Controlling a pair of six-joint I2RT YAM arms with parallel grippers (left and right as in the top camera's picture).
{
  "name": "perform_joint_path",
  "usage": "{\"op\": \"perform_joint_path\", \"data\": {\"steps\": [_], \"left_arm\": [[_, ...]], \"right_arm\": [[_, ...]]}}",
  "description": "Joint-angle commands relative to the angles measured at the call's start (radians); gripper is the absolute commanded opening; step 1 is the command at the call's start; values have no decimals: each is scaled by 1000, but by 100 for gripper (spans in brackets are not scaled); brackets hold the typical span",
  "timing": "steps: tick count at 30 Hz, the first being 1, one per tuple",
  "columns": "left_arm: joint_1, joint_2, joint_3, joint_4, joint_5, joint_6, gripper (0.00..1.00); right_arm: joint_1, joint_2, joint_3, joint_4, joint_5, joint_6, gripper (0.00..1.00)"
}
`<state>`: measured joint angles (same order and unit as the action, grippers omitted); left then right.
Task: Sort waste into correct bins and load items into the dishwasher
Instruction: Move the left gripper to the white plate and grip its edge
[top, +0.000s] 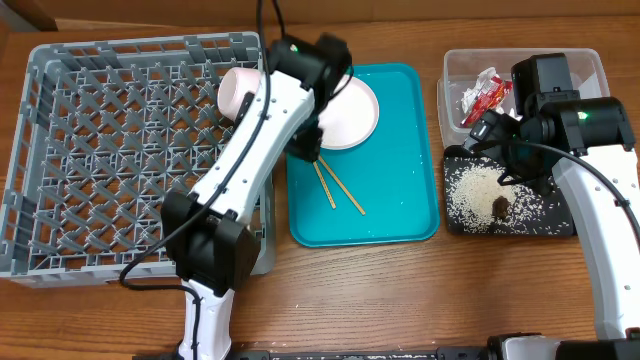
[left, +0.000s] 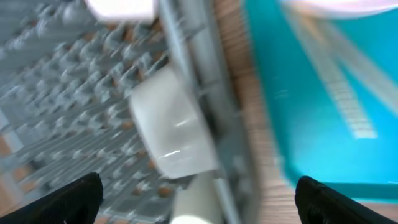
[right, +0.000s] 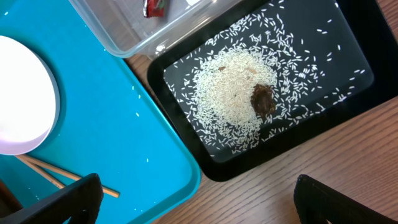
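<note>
The left gripper (left: 199, 199) hangs with its jaws spread wide and empty over the right wall of the large grey plastic dish rack (top: 100, 160), where it meets the wooden table (top: 400, 300). In the blurred left wrist view a small white cup (left: 174, 134) lies on its side on the lattice floor, against that wall. A whitish bowl (top: 238, 92) rests tilted in the rack's far right corner.

The round white plate (top: 352, 115) sits at the far end of the teal serving tray (top: 400, 200), with the thin wooden chopsticks (top: 338, 190) lying loose just in front of it.

The right gripper (right: 199, 199) is also wide open and holds nothing, above the shallow black rectangular tray (right: 348, 99). Loose white rice grains (right: 227, 93) and a small brown food lump (right: 263, 99) lie in that tray. The crinkled red snack wrapper (top: 485, 95) lies in the clear plastic tub (top: 455, 70) just behind it
</note>
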<state>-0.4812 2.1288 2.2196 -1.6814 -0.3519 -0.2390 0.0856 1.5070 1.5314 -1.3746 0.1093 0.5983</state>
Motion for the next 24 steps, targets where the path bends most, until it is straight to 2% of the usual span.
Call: {"op": "perform_joint_path", "data": {"steps": [1, 5, 9, 14, 17, 24], "left_arm": [[-3, 1, 116, 39, 260, 41, 100], [-4, 1, 143, 183, 428, 41, 100], [-4, 4, 117, 322, 450, 10, 100], [3, 21, 110, 458, 300, -244, 92], [3, 45, 110, 496, 212, -351, 88], [5, 150, 110, 454, 124, -611, 76]], "right_arm": [[-3, -18, 20, 4, 10, -4, 100], [-3, -18, 20, 4, 10, -4, 100], [-3, -18, 20, 4, 10, -4, 100], [-3, -18, 20, 4, 10, -4, 100], [-3, -18, 20, 4, 10, -4, 100], [-3, -18, 20, 4, 10, -4, 100]]}}
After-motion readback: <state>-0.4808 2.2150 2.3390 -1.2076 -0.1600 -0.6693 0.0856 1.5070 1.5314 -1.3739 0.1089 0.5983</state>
